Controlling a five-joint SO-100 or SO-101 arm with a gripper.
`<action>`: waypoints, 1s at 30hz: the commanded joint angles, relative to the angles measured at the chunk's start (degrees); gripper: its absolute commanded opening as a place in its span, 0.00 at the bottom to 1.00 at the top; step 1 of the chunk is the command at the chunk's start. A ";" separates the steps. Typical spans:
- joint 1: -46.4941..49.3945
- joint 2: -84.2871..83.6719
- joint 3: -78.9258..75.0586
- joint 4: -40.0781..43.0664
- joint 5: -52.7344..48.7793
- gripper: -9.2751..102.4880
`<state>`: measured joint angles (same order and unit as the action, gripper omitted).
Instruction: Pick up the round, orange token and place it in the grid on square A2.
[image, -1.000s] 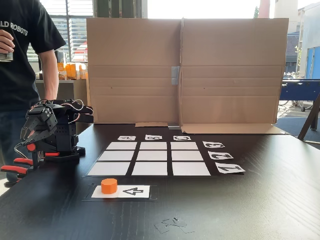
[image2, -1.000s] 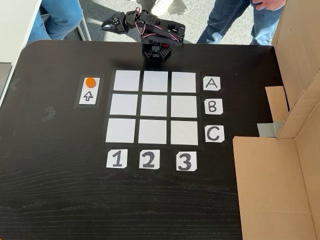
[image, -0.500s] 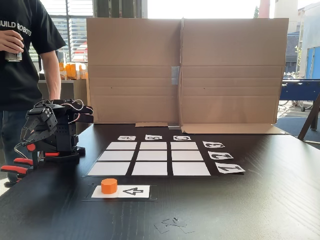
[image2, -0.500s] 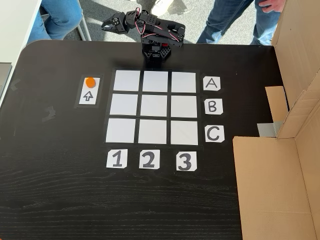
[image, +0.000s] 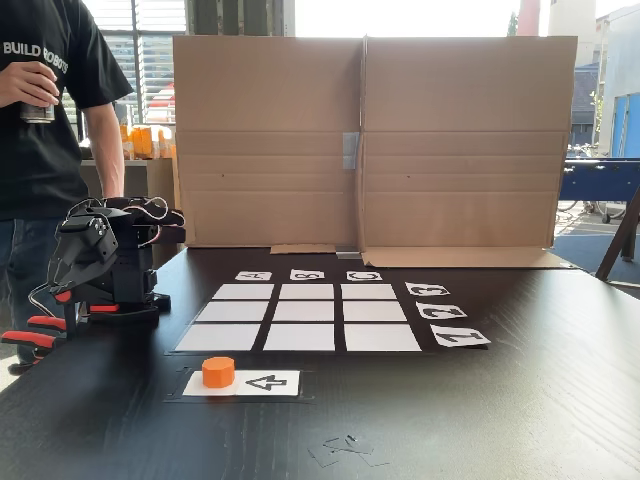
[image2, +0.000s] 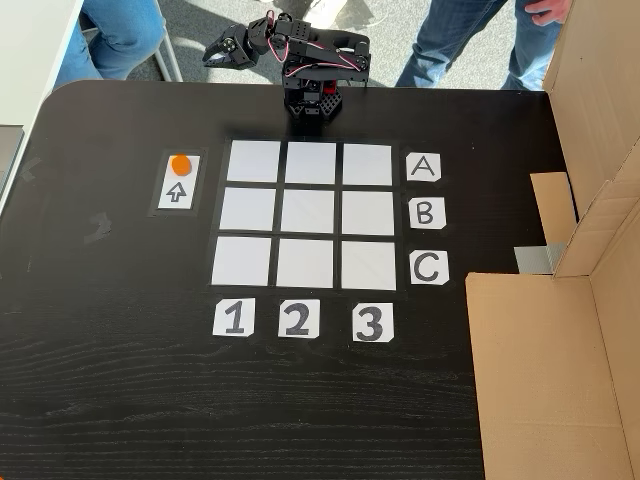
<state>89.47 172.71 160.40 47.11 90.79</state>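
My black pincer (image2: 218, 50) is folded up beside my base at the far edge of the dark wooden worktop (image2: 120, 380), holding nothing; how far its jaws are parted I cannot tell. The short, bright orange plastic token (image2: 180, 164) stands on the white arrow card (image2: 178, 193), well apart from me. In the top-down fixed view it lies below and slightly left of my pincer, left of the white nine-square paper grid (image2: 306, 215), so I judge the reach must go out that way.

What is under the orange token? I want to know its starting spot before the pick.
The short orange plastic cylinder token sits on one end of a white paper card printed with a black arrow pointing at it. Only the patch of card directly beneath the token is hidden.
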 joint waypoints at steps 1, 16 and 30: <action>-2.81 -9.84 -13.71 5.19 -0.70 0.16; -12.48 -38.32 -46.05 26.98 1.32 0.35; -21.71 -63.98 -64.16 30.76 3.08 0.41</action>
<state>68.82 112.41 100.55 77.61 93.52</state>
